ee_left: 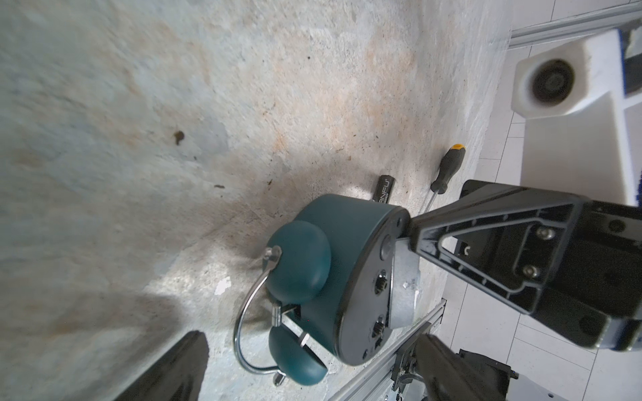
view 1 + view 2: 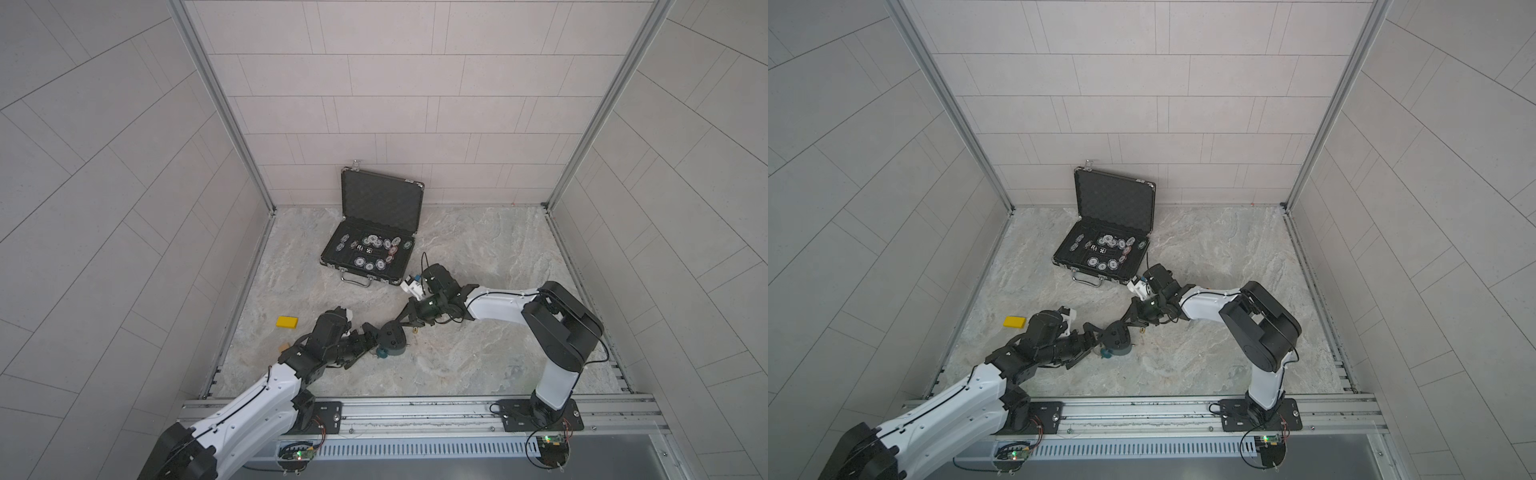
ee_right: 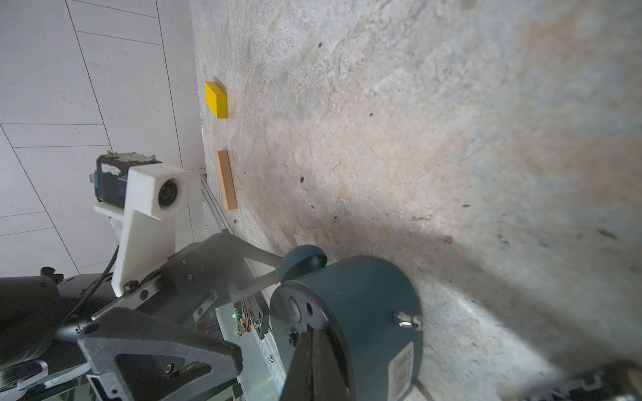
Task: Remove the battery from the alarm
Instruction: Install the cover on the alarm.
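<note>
Since the battery [image 1: 382,194] lies on the table [image 1: 173,139] just right of the alarm [image 1: 347,236], removal looks done; the left gripper [image 1: 311,336] straddles the alarm, jaws apart, while the right gripper [image 1: 413,227], closed, touches its back.

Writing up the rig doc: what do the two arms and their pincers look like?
Left arm and right arm match: white shell links, black joints, thin black cables. Left pincer and right pincer: black fingers with triangular ribbed cut-outs. White camera housing at each wrist.
</note>
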